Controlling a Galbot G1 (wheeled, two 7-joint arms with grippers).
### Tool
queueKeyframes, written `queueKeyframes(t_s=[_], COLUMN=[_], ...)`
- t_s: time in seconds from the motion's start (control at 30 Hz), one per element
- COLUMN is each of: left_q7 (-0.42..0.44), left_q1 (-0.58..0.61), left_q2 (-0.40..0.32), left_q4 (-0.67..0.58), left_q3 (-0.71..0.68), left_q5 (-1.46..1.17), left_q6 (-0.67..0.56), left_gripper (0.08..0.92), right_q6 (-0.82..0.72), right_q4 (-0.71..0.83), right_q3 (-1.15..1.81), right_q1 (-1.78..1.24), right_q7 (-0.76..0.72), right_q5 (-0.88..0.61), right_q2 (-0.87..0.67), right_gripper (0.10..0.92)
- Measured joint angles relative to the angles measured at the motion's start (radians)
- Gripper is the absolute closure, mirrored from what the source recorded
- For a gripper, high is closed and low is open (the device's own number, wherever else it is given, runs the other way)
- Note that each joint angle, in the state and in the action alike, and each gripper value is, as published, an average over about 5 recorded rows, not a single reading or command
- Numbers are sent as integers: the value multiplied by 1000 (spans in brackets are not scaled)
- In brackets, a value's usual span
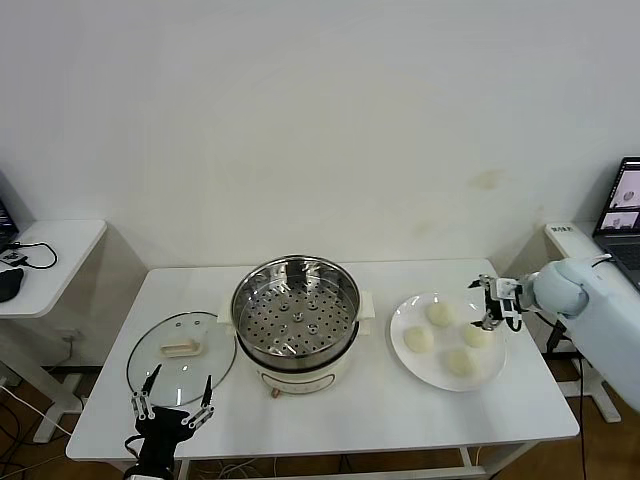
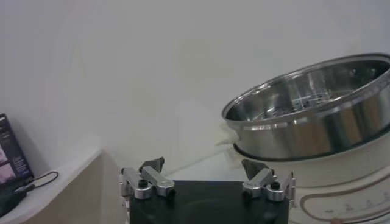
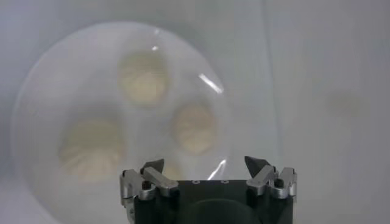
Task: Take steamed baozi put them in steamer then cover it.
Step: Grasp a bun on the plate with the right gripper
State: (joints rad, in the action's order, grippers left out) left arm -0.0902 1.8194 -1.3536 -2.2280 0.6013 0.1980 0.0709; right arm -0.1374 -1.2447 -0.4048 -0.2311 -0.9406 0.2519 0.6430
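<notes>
Right now the steamer (image 1: pixel 296 322) sits mid-table on the white table (image 1: pixel 400 410), uncovered, its perforated tray bare. To its left, flat on the table and just beside the pot's base, lies the cover (image 1: pixel 181 357), handle up. To the steamer's right is a white plate (image 1: pixel 425 372) carrying the four steamed baozi (image 1: pixel 418 339), grouped loosely.

Over the plate's right edge hangs the right gripper (image 1: pixel 488 305), its jaws spread wide and holding nothing; it is closest to the right-hand bun, but does not touch that bun. The right wrist view looks down on the plate with the buns ahead of the open jaws.

At the near left edge of the table the left gripper (image 1: pixel 173 401) waits just near of the cover, jaws wide apart and empty, pointing toward the far side.
</notes>
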Motion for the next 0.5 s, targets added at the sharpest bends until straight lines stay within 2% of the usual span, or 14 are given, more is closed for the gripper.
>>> queueKeyframes(t_s=[0.5], left_q7=[5], left_q1=[-5], left_q2=[-7], left_q4=[20], left_q3=[20], left_q5=[21], left_q6=[-9], left_gripper=[177], right_q6=[53], right_q4=[264], right_q3=[-178], right_q1=[150], right_q7=[-40], right_q5=[47], right_q2=[170], right_gripper=[203])
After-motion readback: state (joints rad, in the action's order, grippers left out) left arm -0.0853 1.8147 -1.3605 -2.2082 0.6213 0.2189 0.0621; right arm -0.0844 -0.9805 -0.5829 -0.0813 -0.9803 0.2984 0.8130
